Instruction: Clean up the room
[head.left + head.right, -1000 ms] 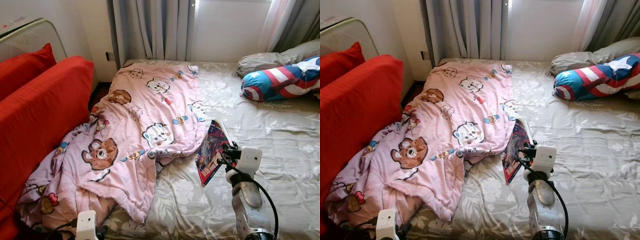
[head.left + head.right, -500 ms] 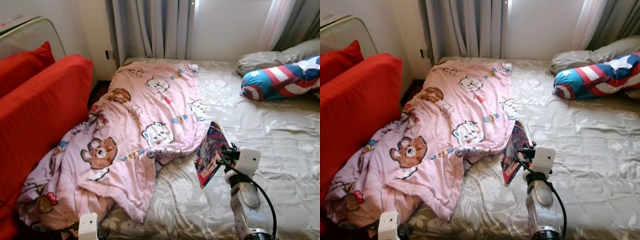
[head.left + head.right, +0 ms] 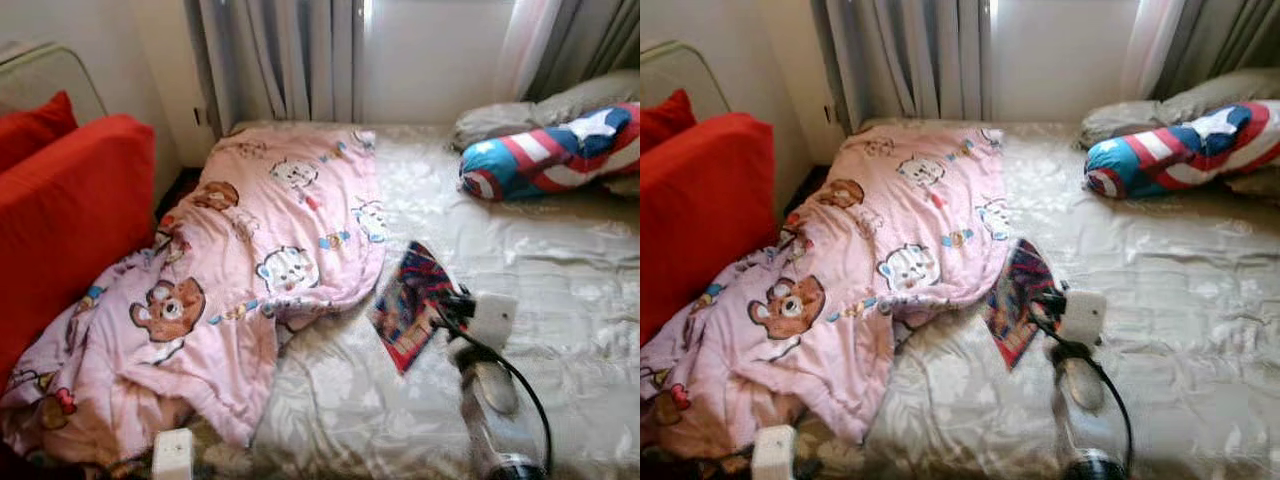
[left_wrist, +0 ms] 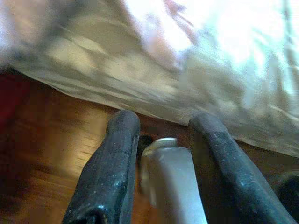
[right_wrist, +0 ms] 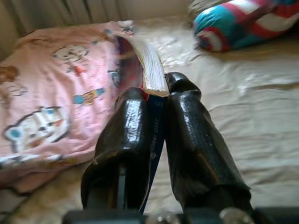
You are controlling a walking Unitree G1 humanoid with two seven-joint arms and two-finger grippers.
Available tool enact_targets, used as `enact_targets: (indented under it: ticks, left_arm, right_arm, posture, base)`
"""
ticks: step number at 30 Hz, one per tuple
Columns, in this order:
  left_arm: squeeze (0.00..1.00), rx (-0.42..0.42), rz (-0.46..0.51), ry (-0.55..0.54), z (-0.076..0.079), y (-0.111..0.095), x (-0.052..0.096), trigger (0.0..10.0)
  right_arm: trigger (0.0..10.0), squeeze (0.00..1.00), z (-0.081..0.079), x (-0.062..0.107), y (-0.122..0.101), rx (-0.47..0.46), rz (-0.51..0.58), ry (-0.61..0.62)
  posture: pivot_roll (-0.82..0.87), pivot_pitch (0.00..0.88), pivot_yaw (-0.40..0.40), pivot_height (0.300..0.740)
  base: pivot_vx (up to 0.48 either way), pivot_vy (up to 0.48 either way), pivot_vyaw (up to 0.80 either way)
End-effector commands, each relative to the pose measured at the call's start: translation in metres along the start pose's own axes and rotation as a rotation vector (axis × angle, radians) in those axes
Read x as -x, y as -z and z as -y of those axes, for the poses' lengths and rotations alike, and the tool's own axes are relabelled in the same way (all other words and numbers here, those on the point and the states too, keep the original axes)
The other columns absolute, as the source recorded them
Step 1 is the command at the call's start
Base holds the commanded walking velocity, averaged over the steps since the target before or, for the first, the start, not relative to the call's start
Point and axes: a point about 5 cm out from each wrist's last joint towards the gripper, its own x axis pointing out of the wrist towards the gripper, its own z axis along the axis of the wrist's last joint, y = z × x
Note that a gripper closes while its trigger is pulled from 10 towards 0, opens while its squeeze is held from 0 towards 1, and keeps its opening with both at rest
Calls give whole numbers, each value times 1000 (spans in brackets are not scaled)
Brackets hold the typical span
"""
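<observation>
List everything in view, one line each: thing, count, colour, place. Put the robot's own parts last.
Bed sheet: one, pale grey-beige with a leaf pattern, covering the bed.
Blanket: one, pink with cartoon animals, rumpled over the bed's left half.
Book: one, red, blue and multicoloured cover, held just above the sheet beside the blanket's edge.
Bolster pillow: one, blue, red and white with a star, at the bed's far right.
Pillow: one, grey, behind the bolster.
Sofa: one, red, left of the bed.
Curtains: grey, at the window behind the bed.
Right tool: black fingers, clamped on the book.
Left tool: black fingers, low by the bed's edge above the wooden floor.
</observation>
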Motion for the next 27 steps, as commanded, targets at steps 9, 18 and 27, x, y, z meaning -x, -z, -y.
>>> enact_targets:
  ticks: [9,18,27]
  left_arm:
    - [0,-7,-1,-20,-8,1,1,10000]
    - [0,-6,-3,-16,-7,2,2,10000]
    - [0,-2,1,-23,-9,2,2,10000]
  right_arm:
    - [10000,0,-10,-6,-12,-17,57,-27]
    - [10000,0,-8,-5,-10,-19,52,-11]
    - [10000,0,-12,-3,-8,-25,46,-16]
  posture:
    - [-36,0,-38,740]
    - [-42,0,-40,740]
    - [-39,0,-37,740]
  base:
    - [0,-382,0]
    - [0,-384,0]
    - [0,-382,-101]
